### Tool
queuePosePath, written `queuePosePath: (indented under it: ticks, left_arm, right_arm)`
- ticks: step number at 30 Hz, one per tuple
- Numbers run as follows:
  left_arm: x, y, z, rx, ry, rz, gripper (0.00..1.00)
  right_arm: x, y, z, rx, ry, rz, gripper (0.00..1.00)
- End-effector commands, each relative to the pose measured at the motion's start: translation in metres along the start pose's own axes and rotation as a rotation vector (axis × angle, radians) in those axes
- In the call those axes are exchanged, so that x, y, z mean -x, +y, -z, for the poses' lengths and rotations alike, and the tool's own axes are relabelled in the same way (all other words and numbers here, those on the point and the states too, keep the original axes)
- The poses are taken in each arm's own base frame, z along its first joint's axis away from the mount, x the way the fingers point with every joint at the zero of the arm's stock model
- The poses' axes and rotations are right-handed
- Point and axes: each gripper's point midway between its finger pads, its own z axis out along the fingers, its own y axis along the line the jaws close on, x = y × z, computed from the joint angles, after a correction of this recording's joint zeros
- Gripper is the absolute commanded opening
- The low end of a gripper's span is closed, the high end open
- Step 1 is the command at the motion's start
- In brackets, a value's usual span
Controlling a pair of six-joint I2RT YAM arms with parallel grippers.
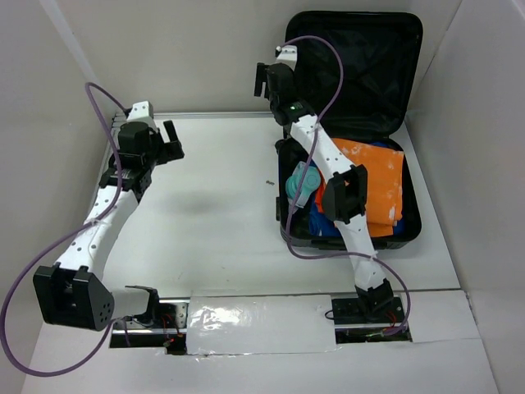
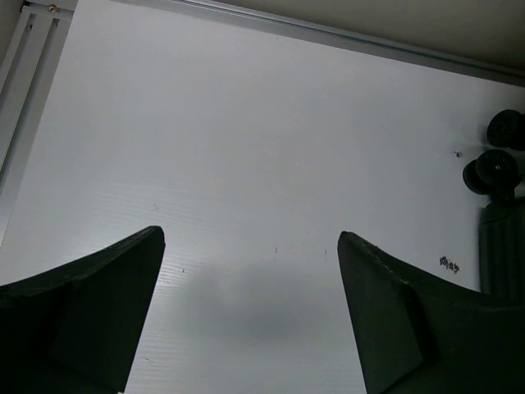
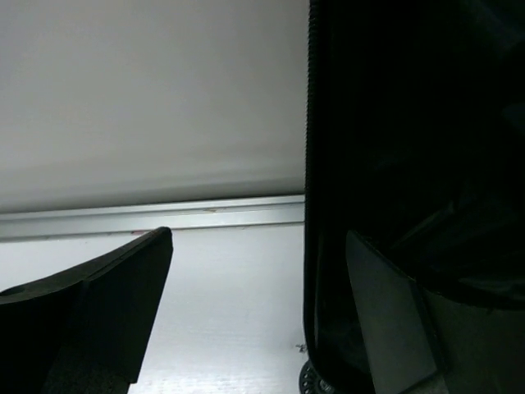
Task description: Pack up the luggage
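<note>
The black luggage (image 1: 413,223) lies open at the right, with its lid (image 1: 369,66) standing upright against the back wall. Inside the base are an orange cloth (image 1: 381,176), a teal item (image 1: 302,185) and something blue (image 1: 324,223). My right gripper (image 1: 267,80) is at the lid's left edge. In the right wrist view this gripper (image 3: 258,233) is open and straddles the lid's edge (image 3: 312,164), one finger outside and one inside against the lining. My left gripper (image 1: 172,139) hangs open over the bare table at the left, with nothing between its fingers (image 2: 250,234).
An aluminium rail (image 1: 213,115) runs along the table's back edge below white walls. Two luggage wheels (image 2: 492,168) show at the right of the left wrist view. A small dark speck (image 1: 269,182) lies on the table beside the luggage. Purple cables loop off both arms.
</note>
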Motion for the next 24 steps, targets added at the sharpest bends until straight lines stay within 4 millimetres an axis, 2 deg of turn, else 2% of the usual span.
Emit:
queuePosePath:
  ticks: [1, 2, 6, 7, 8, 10, 14, 15, 17, 18, 22, 23, 24]
  left_arm:
    - [0.01, -0.004, 0.002, -0.014, -0.058, -0.076, 1.0]
    - [0.007, -0.011, 0.005, -0.028, -0.056, -0.093, 1.0]
    - [0.002, -0.01, 0.003, -0.028, -0.058, -0.083, 1.0]
    - [0.001, -0.013, 0.003, -0.042, -0.054, -0.072, 1.0]
    - [-0.001, -0.013, 0.0, -0.04, -0.045, -0.074, 1.0]
    - [-0.002, -0.014, 0.0, -0.049, -0.043, -0.074, 1.0]
    - [-0.001, -0.016, -0.005, -0.049, -0.043, -0.065, 1.0]
    - [-0.005, -0.018, -0.008, -0.059, -0.028, -0.067, 1.0]
    - [-0.009, -0.018, -0.012, -0.068, -0.014, -0.042, 1.0]
    - [-0.008, -0.017, -0.012, -0.07, -0.012, -0.039, 1.0]
    - [-0.01, -0.022, -0.017, -0.091, -0.002, -0.03, 1.0]
    - [-0.008, -0.025, -0.021, -0.103, -0.005, -0.03, 1.0]
    - [-0.013, -0.026, -0.024, -0.108, 0.011, -0.022, 1.0]
  right_arm:
    - [0.025, -0.006, -0.004, -0.076, -0.113, 0.008, 0.91]
    - [0.028, -0.006, -0.005, -0.074, -0.124, 0.012, 0.91]
    - [0.004, -0.012, -0.019, -0.114, -0.114, 0.068, 0.88]
    - [0.007, -0.019, -0.023, -0.125, -0.127, 0.06, 0.88]
    - [0.007, -0.018, -0.023, -0.116, -0.126, 0.06, 0.88]
    - [0.0, -0.035, -0.034, -0.135, -0.116, 0.063, 0.84]
    - [0.014, -0.044, -0.038, -0.146, -0.164, 0.028, 0.74]
    - [0.008, -0.044, -0.041, -0.147, -0.156, 0.032, 0.74]
    - [0.016, -0.044, -0.041, -0.144, -0.185, 0.039, 0.74]
    - [0.017, -0.05, -0.043, -0.153, -0.187, 0.038, 0.74]
    - [0.026, -0.046, -0.045, -0.104, -0.217, 0.055, 0.74]
    - [0.031, -0.051, -0.047, -0.112, -0.23, 0.048, 0.74]
    - [0.031, -0.05, -0.047, -0.103, -0.23, 0.049, 0.74]
